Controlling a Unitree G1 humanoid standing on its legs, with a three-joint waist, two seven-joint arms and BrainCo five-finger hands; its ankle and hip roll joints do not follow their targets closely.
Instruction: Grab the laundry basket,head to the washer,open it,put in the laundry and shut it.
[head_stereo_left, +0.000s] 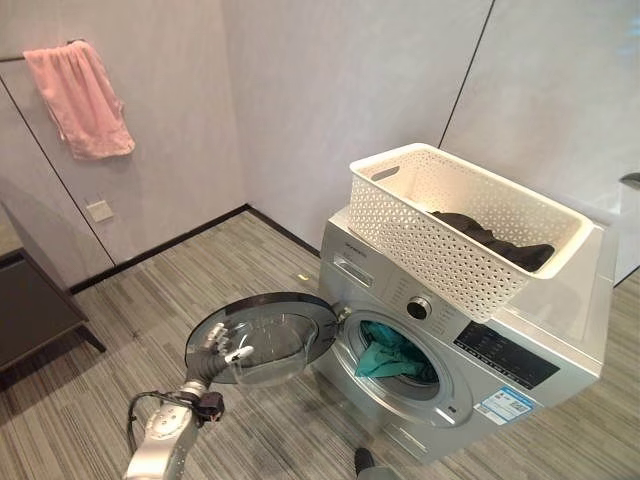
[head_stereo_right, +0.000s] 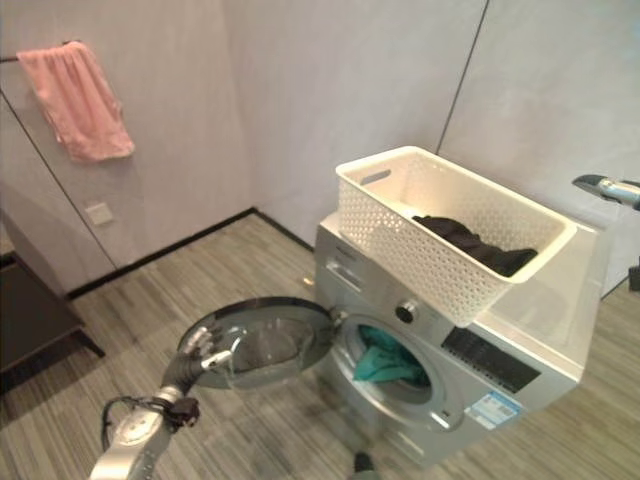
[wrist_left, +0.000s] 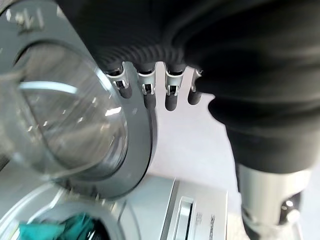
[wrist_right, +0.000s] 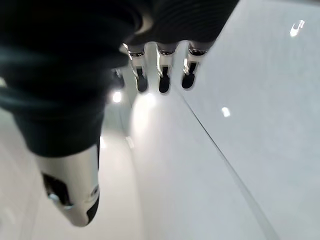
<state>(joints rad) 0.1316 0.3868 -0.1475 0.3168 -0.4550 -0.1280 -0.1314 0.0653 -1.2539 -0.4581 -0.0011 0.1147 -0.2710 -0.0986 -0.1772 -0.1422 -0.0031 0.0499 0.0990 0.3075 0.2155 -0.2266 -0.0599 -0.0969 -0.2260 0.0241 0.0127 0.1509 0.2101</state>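
Left eye view is showing the laundry basket (head_stereo_left: 455, 225) sitting atop the washer (head_stereo_left: 520, 345), dark laundry (head_stereo_left: 495, 240) lying inside. Left hand (head_stereo_left: 212, 350) is resting relaxed fingers (wrist_left: 170, 92) against the open door (head_stereo_left: 265, 335). Laundry is looking soft and light, best gathered by bunching its folds

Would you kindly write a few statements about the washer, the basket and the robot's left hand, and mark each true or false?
1. The washer door is swung open. True.
2. The laundry basket stands on the floor. False: it sits on top of the washer.
3. A teal garment lies in the drum. True.
4. The basket is empty. False: dark laundry lies in it.
5. The left hand is at the open door. True.
6. A blue towel hangs on the wall. False: the towel is pink.
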